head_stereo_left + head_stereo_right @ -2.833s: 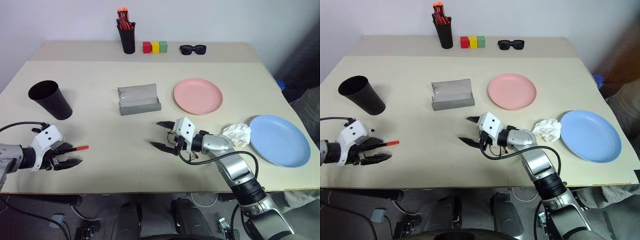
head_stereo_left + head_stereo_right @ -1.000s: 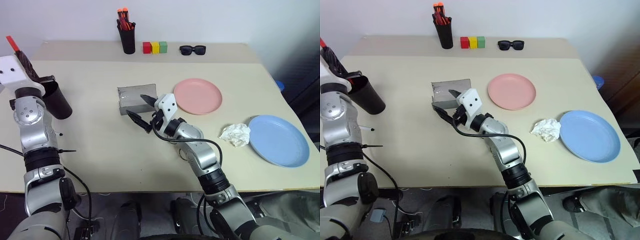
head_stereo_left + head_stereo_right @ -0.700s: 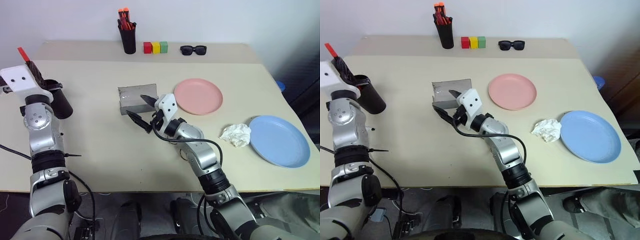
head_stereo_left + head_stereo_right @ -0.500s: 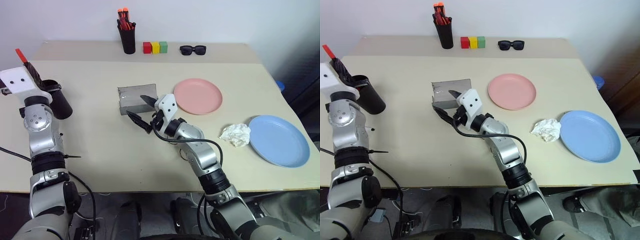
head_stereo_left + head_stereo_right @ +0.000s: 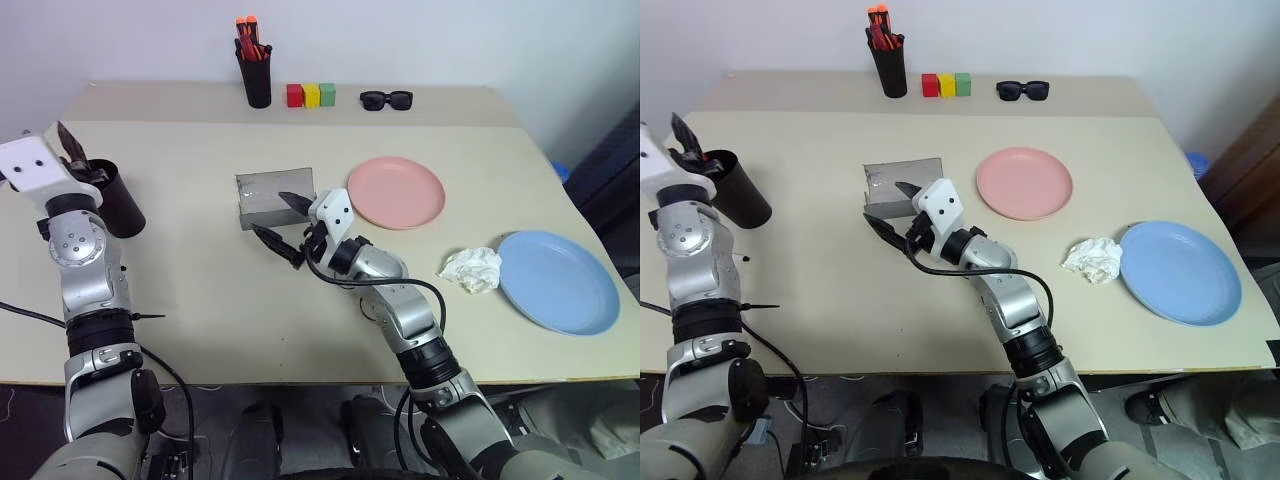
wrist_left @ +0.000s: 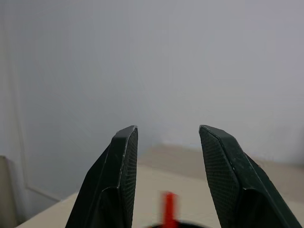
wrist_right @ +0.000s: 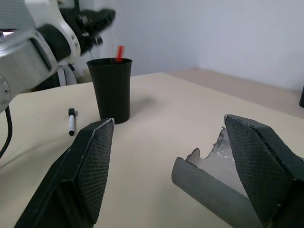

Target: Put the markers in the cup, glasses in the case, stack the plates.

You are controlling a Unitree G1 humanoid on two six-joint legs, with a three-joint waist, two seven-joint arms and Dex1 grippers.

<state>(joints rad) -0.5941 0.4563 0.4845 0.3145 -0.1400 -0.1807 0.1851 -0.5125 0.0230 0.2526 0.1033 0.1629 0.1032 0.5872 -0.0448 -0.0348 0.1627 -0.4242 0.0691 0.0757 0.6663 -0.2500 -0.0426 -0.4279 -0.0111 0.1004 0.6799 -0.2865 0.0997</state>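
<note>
- The left gripper (image 6: 168,175) hangs just above the cup (image 5: 735,200) at the far left of the table (image 5: 200,300), its jaws parted and gripping nothing. A marker (image 7: 119,52) shows its red cap above the rim, apparently dropped in; if the fingers dip, they could knock the cup over and spill it.
- A second pen (image 7: 71,122) with a dark cap lies on the table near the cup, on its near side. A sweep of the left arm could roll it off the edge.
- The right gripper (image 7: 166,156) is spread wide and empty, just near the open case (image 5: 275,200). A push forward could shove or shut the case.
- The pink plate (image 5: 396,191) and blue plate (image 5: 558,280) lie well apart at right, unstacked.
</note>
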